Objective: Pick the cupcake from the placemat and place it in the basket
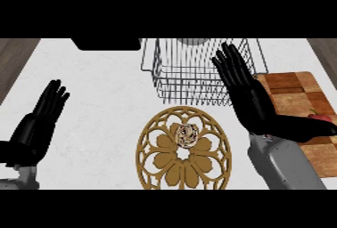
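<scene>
Sitting on the round gold openwork placemat (183,150), the small brown cupcake (187,134) is untouched; both black hands, left hand (38,124) and right hand (247,91), are spread flat, the right one near the wire basket (191,75).

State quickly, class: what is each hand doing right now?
Left hand: open, fingers straight, holding nothing.
Right hand: open, fingers straight, holding nothing.

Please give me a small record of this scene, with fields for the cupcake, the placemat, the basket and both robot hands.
cupcake: on the placemat, near its middle
placemat: round, gold, openwork, at the counter's near edge
basket: wire, beyond the placemat, no cupcake inside
left robot hand: open, fingers straight, at the view's left, holds nothing
right robot hand: open, fingers straight, right of the placemat, over the basket's right side
cutting board: wooden, at the right
</scene>
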